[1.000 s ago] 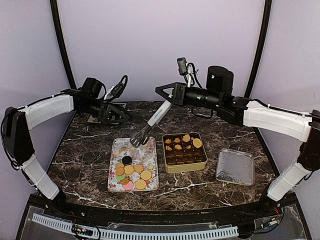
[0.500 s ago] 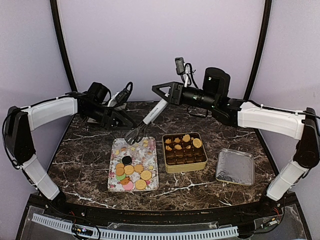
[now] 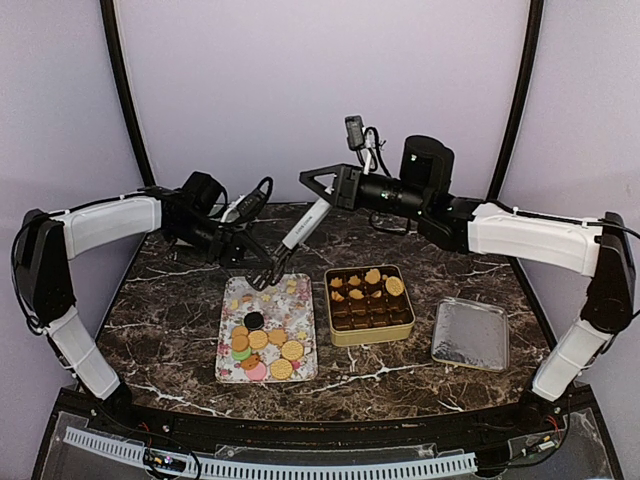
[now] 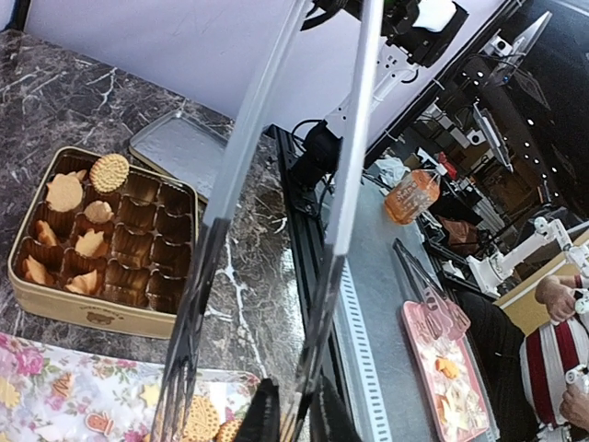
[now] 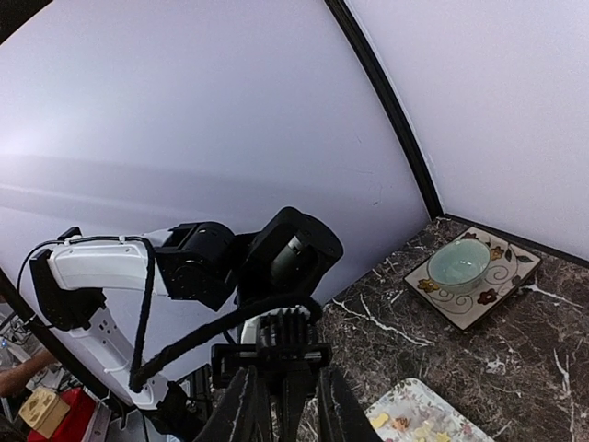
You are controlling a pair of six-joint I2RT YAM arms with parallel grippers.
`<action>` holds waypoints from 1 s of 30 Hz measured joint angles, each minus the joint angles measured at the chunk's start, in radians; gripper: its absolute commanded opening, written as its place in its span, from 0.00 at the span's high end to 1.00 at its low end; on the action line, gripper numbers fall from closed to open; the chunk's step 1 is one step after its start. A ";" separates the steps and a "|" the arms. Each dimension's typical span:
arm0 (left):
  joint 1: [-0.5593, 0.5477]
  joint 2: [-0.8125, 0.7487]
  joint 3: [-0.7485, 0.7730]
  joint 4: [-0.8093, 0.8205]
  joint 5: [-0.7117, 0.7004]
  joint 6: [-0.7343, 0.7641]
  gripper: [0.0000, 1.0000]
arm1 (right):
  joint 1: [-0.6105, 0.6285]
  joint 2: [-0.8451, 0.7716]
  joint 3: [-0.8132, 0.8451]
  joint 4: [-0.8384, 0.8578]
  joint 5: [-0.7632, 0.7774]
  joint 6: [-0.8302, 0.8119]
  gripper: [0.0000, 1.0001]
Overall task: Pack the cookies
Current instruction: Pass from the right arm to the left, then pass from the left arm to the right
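On the flowered tray most of the cookies are laid; a few are seated in the gold tin. The tongs are clamped at the handle by the right gripper, and one tip is pinched by the left gripper.

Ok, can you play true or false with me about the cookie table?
1. The right hand holds the tongs. True.
2. The gold tin is full of cookies. False: most paper cups are empty.
3. The flowery tray sits left of the tin. True.
4. The lid is on the tin. False: it lies on the table, right of the tin.
5. All cookies on the tray are yellow. False: one is dark, and pink and green ones show too.
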 measured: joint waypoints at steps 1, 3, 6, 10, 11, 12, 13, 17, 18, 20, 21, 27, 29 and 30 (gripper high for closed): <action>0.000 0.002 0.000 -0.006 0.010 0.022 1.00 | -0.002 0.001 0.001 0.000 -0.005 0.008 0.61; -0.014 -0.003 0.000 -0.012 0.047 0.053 1.00 | -0.019 0.001 0.001 0.000 0.000 0.026 0.31; -0.021 -0.009 0.004 -0.011 0.027 0.034 1.00 | -0.019 -0.002 0.001 -0.003 -0.002 0.041 0.10; -0.012 -0.017 0.004 -0.003 0.019 0.005 1.00 | -0.011 -0.043 -0.027 -0.008 0.027 0.043 0.00; -0.013 -0.021 0.004 0.000 0.018 -0.006 1.00 | -0.013 -0.068 -0.048 -0.007 0.036 0.042 0.00; -0.013 -0.026 0.004 0.005 0.017 -0.020 1.00 | -0.017 -0.095 -0.074 -0.005 0.046 0.043 0.00; -0.011 -0.031 0.004 0.011 0.016 -0.032 1.00 | -0.022 -0.125 -0.100 -0.002 0.055 0.045 0.00; -0.010 -0.047 0.004 0.054 0.014 -0.095 1.00 | -0.034 -0.229 -0.203 0.027 0.085 0.056 0.00; -0.010 -0.049 0.004 0.062 0.015 -0.108 1.00 | -0.034 -0.246 -0.229 0.036 0.091 0.061 0.00; -0.010 -0.052 0.004 0.082 0.020 -0.140 1.00 | -0.034 -0.260 -0.267 0.054 0.101 0.066 0.00; -0.010 -0.053 0.004 0.091 0.023 -0.159 1.00 | -0.034 -0.258 -0.280 0.061 0.102 0.071 0.00; -0.010 -0.053 0.009 0.114 0.053 -0.234 1.00 | -0.019 -0.161 -0.285 0.103 0.075 0.104 0.01; -0.010 -0.053 0.011 0.118 0.064 -0.249 1.00 | -0.009 -0.119 -0.279 0.124 0.060 0.117 0.04; -0.010 -0.054 0.013 0.120 0.067 -0.254 1.00 | -0.003 -0.097 -0.275 0.136 0.052 0.126 0.06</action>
